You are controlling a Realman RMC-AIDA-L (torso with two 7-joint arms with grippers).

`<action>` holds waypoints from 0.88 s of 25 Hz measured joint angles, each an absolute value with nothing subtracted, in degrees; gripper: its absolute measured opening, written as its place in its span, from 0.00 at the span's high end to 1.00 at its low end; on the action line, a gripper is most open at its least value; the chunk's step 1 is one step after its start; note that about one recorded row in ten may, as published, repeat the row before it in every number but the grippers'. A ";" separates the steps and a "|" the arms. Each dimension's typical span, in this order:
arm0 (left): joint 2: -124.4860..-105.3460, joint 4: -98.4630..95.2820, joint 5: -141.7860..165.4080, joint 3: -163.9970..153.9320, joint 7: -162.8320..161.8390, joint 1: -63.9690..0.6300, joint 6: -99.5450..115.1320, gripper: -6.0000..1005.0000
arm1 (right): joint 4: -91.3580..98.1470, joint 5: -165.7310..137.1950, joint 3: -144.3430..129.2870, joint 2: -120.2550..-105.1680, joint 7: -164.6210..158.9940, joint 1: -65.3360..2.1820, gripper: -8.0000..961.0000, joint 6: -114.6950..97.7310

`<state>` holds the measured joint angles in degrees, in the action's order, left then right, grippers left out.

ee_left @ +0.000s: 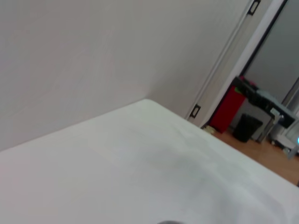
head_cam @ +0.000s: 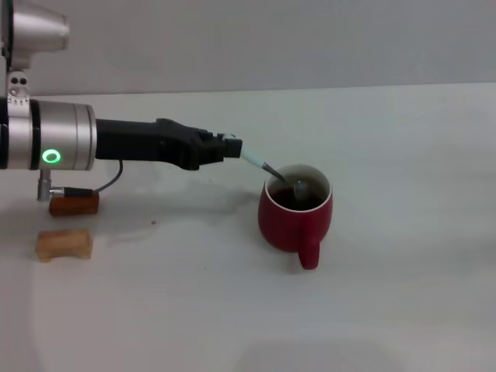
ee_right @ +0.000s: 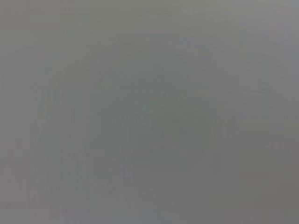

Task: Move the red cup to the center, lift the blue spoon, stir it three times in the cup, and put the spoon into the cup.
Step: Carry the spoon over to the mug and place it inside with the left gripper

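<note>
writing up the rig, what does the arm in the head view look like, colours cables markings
The left arm has silver metal cylindrical segments with black bands and a glowing green ring light on its side. A thin black cable loops beneath it. The left gripper is a long, tapering matte black unit. The right arm is not in view.

I'm seeing white table (ee_left: pixel 140 163) filling most of left wrist view, running up to plain pale wall (ee_left: pixel 93 56). Beyond table's far corner, red cabinet (ee_left: pixel 226 109) standing on wooden floor (ee_left: pixel 261 151), black bin (ee_left: pixel 246 127) just beside it.
</note>
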<state>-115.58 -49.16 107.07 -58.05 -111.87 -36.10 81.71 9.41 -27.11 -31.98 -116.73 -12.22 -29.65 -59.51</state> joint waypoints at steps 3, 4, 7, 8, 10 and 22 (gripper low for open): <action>-116.13 -49.05 108.72 -58.08 -111.81 -36.51 81.22 0.85 | 9.40 -27.15 -32.04 -116.72 -12.22 -29.79 0.52 -59.51; -116.31 -48.98 109.08 -58.08 -111.79 -36.66 81.03 0.85 | 9.40 -27.16 -32.07 -116.72 -12.22 -29.84 0.52 -59.51; -117.10 -48.67 110.81 -58.10 -111.63 -37.67 79.85 0.85 | 9.41 -27.17 -32.11 -116.72 -12.22 -29.95 0.52 -59.51; -117.10 -48.67 110.81 -58.10 -111.63 -37.67 79.85 0.85 | 9.41 -27.17 -32.10 -116.72 -12.22 -29.97 0.52 -59.51; -117.45 -48.47 112.00 -58.24 -111.62 -38.35 78.80 0.85 | 9.40 -27.17 -32.10 -116.72 -12.22 -30.02 0.52 -59.51; -117.55 -47.86 112.73 -59.12 -111.62 -39.24 74.90 0.85 | 9.40 -27.17 -32.08 -116.66 -12.22 -30.11 0.52 -59.38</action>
<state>-117.55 -47.86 112.73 -59.12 -111.62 -39.24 74.90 9.40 -27.17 -32.08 -116.66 -12.22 -30.11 -59.38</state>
